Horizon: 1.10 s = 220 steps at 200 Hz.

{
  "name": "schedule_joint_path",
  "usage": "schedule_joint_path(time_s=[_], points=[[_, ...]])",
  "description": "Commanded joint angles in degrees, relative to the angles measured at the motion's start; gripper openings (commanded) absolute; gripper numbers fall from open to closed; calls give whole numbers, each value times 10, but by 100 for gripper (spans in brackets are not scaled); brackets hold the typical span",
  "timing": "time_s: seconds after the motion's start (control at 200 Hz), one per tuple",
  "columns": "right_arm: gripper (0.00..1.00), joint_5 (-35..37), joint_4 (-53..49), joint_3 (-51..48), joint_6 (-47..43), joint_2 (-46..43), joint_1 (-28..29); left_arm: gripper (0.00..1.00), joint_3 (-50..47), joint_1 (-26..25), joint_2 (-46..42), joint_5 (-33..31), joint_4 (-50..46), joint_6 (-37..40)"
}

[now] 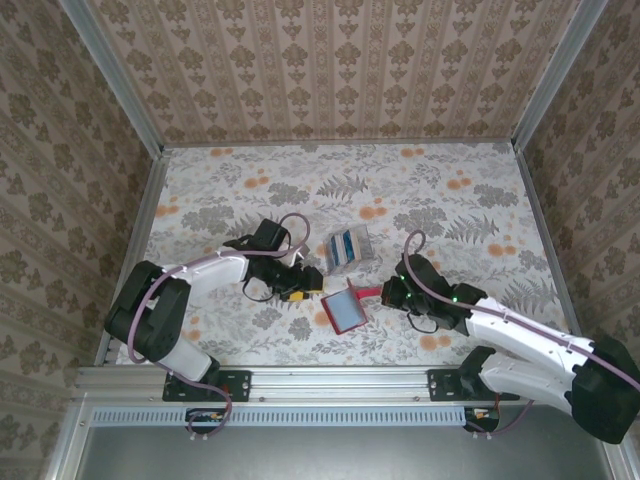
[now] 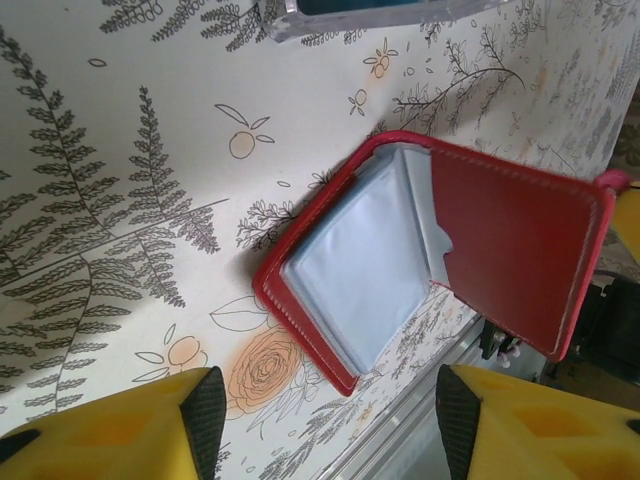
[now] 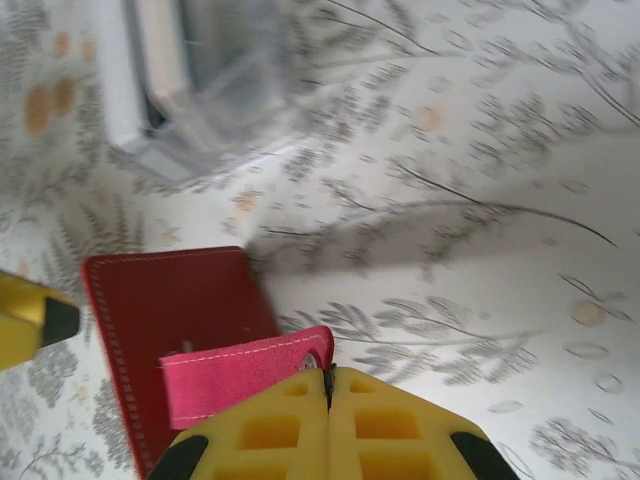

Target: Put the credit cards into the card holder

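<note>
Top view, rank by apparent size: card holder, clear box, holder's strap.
1-2. card holder and clear box: look about alike, not ranked.
3. strap, clamped in the right tool: clearly smallest.

The clear box [image 2: 380, 12] is running off the left wrist view's top edge and showing blurred at the right wrist view's upper left; there the right gripper [image 3: 328, 378] is covering the bottom of the card holder [image 3: 170, 310].

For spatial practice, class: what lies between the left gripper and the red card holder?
Bare floral table separates left gripper from card holder, per left wrist view.
</note>
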Motion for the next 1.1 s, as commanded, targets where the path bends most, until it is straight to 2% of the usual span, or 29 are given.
schedule_joint_path(time_s=[0.0, 0.32, 0.41, 0.6, 0.76, 0.97, 1.095], points=[[0, 15, -36, -29, 51, -21, -21, 59, -5, -10, -2, 1, 12, 0], [0, 19, -56, -61, 48, -35, -45, 55, -1, -44, 27, -6, 43, -12], [0, 29, -89, -51, 49, -26, -52, 53, 6, -45, 32, -21, 24, -10], [0, 33, -106, -40, 37, 13, -59, 47, 5, -57, 50, -22, 47, -24], [0, 15, -79, -42, 27, 32, -60, 44, 11, -72, 64, -5, 78, -31], [0, -6, -50, -34, 11, 40, -60, 30, 24, -73, 78, 12, 105, -45], [0, -10, -53, -20, 5, 54, -60, 13, 29, -74, 95, 32, 120, -55]])
